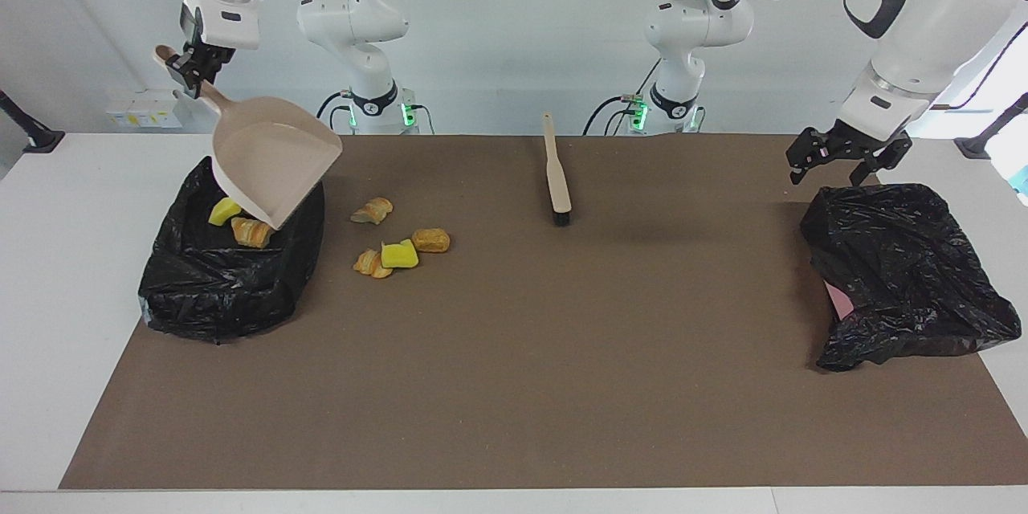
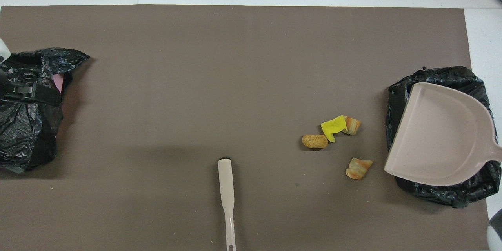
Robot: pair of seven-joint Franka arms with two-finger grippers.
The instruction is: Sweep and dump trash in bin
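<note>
My right gripper (image 1: 189, 67) is shut on the handle of a beige dustpan (image 1: 277, 161), which hangs tilted over the black-bagged bin (image 1: 217, 297) at the right arm's end. In the bin lie a yellow sponge piece (image 1: 223, 211) and a bread-like chunk (image 1: 251, 233). Several trash bits lie on the mat beside the bin: yellow sponge (image 1: 399, 254), bread roll (image 1: 431, 240) and striped chunks (image 1: 372, 210). From overhead, the dustpan (image 2: 435, 137) covers most of the bin (image 2: 439, 76). My left gripper (image 1: 831, 165) hangs open and empty over a crumpled black bag (image 1: 899, 273).
A long-handled brush (image 1: 556, 173) lies on the brown mat (image 1: 514, 385) near the robots, its bristles pointing away from them; overhead, the brush (image 2: 226, 188) sits at the bottom middle. Pink shows under the black bag (image 2: 27, 133) at the left arm's end.
</note>
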